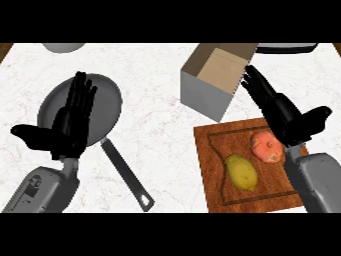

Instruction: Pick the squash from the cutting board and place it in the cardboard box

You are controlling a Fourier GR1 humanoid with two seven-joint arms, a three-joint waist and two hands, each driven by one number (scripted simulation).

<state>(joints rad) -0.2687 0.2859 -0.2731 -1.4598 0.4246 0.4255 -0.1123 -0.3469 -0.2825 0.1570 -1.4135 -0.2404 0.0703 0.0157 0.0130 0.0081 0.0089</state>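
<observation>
**Squash on the board, both hands spread**

The squash (267, 147), orange-pink and round, lies on the board (221, 145) toward its upper right, roughly at 4 o'clock from the middle of the counter (151, 125). Just beside it, at its 7 o'clock, lies a lemon (241, 172), yellow and oval, apart from the squash by a thin gap.

The right hand (285, 116) comes in from the lower right edge; its fingers are straight and spread, pointing toward 11 o'clock, the thumb out to the right. It holds nothing. Its palm sits above the board's right edge, at about 1 o'clock from the squash, and the fingertips reach the near corner of the box (213, 80).

The box stands at 12 o'clock from the board, open at the top, tan inside and grey outside, tilted in the view.

The left hand (68, 125) shows at 9 o'clock, open, fingers up and spread, thumb to the left, resting over a grey pan (108, 102). The pan's handle (129, 175) runs toward 5 o'clock.

At the top edge a grey bowl (63, 47) shows at 11 o'clock, cut off by the view.
</observation>
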